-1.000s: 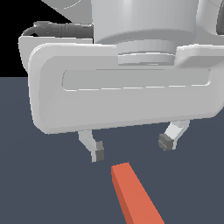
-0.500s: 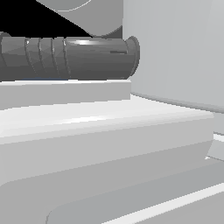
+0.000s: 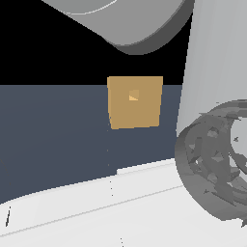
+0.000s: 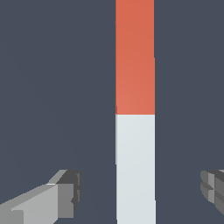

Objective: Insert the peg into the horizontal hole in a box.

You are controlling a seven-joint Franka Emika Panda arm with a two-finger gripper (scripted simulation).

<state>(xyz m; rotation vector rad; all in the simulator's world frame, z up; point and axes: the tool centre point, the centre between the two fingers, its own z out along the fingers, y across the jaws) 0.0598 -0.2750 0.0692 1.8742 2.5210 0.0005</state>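
Illumination is flat and even in both views, with no glare and no cast shadows on the tabletop. Edges render crisp but stair-stepped, notably along the peg. In the exterior view the background above the tabletop is pure black, and the box shows faint shading.

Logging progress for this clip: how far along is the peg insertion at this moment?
Early stage. Done: the gripper is positioned over the peg, its open fingers straddling the white half without touching. In hand: closing in for the grasp. Left: gripping, lifting, carrying the peg to the box and pushing it into the hole, which is unfilled.
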